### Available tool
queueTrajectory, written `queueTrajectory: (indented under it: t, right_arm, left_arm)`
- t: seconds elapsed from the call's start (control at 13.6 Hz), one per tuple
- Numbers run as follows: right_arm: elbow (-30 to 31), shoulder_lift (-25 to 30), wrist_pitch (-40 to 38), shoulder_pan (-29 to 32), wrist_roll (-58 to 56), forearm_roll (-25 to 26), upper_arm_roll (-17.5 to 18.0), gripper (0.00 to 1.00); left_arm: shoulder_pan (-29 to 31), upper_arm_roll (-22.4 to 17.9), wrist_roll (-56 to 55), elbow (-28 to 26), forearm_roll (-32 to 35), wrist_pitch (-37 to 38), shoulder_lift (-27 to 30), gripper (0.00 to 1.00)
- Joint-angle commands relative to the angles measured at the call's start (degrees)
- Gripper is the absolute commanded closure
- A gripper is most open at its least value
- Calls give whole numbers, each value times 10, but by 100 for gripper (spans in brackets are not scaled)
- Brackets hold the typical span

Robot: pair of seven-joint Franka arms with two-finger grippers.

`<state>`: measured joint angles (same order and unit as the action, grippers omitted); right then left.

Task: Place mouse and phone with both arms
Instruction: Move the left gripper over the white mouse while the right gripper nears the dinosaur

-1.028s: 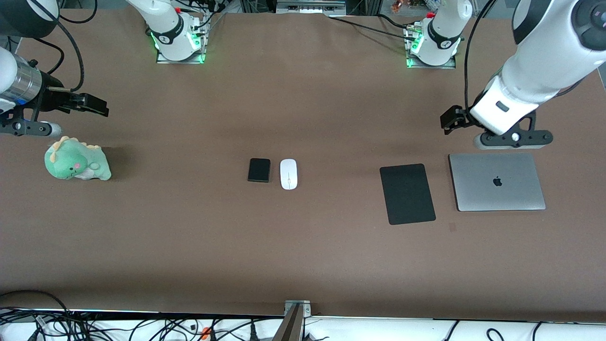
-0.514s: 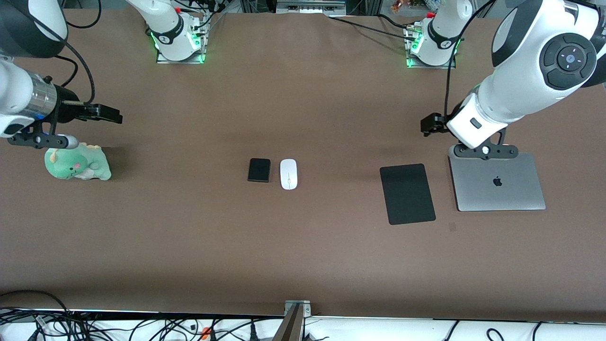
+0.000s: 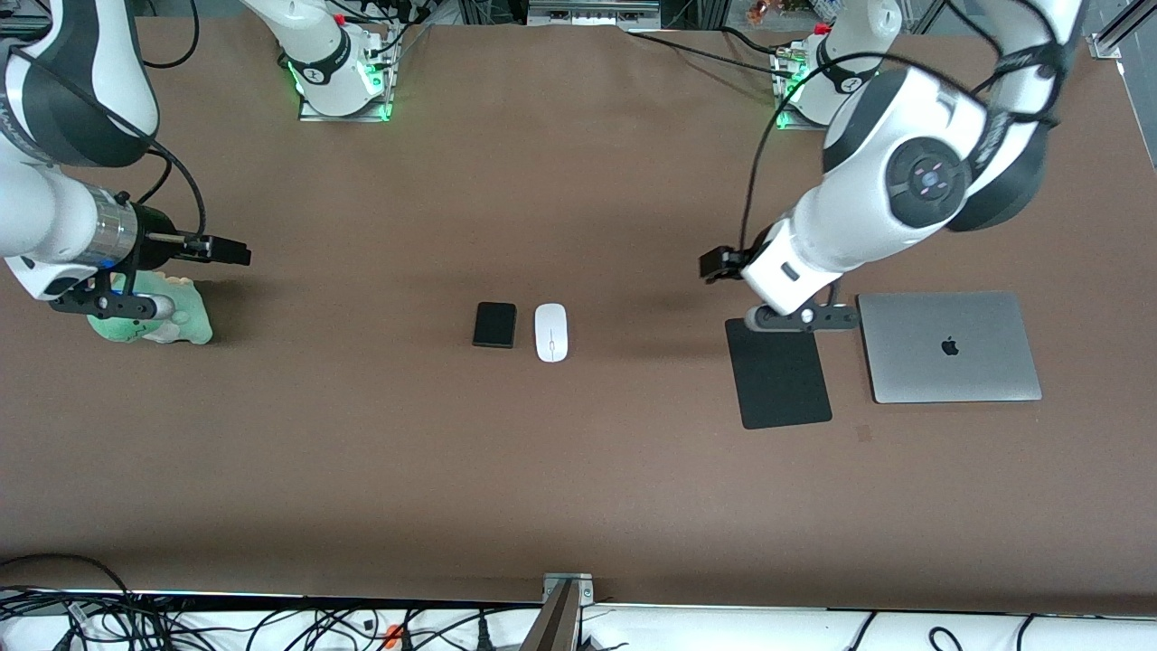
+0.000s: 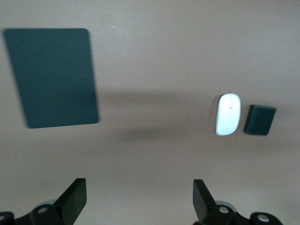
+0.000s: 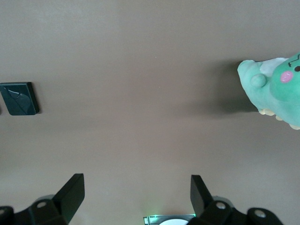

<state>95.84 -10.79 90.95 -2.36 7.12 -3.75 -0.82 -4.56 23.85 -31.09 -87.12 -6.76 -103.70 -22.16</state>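
Silver laptop (image 3: 949, 346): front view only | mouse (image 4: 228, 114): absent from right wrist view

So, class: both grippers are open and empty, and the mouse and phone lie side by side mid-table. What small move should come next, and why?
Probably bring each arm in over its nearer item: the left gripper over the mouse, the right gripper over the phone. Both hang open, well short of the pair, with nothing held.

Small black slab phone (image 3: 494, 325) just beside white oval mouse (image 3: 550, 332), mid-counter (image 3: 578, 470); flat black mouse pad (image 3: 778, 375) beside grey laptop (image 3: 949, 347) toward left arm's end.
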Motion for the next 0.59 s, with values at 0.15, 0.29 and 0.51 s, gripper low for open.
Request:
queueTrajectory:
  t: [0.15, 0.29, 0.51]
  right_arm:
    - [-1, -4, 17, 9, 10, -10, 5, 0]
    - [-1, -10, 31, 10, 10, -11, 4, 0]
    - [-1, -12, 35, 9, 11, -18, 4, 0]
  left_arm:
    - [-94, -4, -107, 14, 25, -105, -81, 0]
    - [-143, -8, -164, 15, 45, -167, -114, 0]
    - [-194, -12, -240, 29, 138, -239, -177, 0]
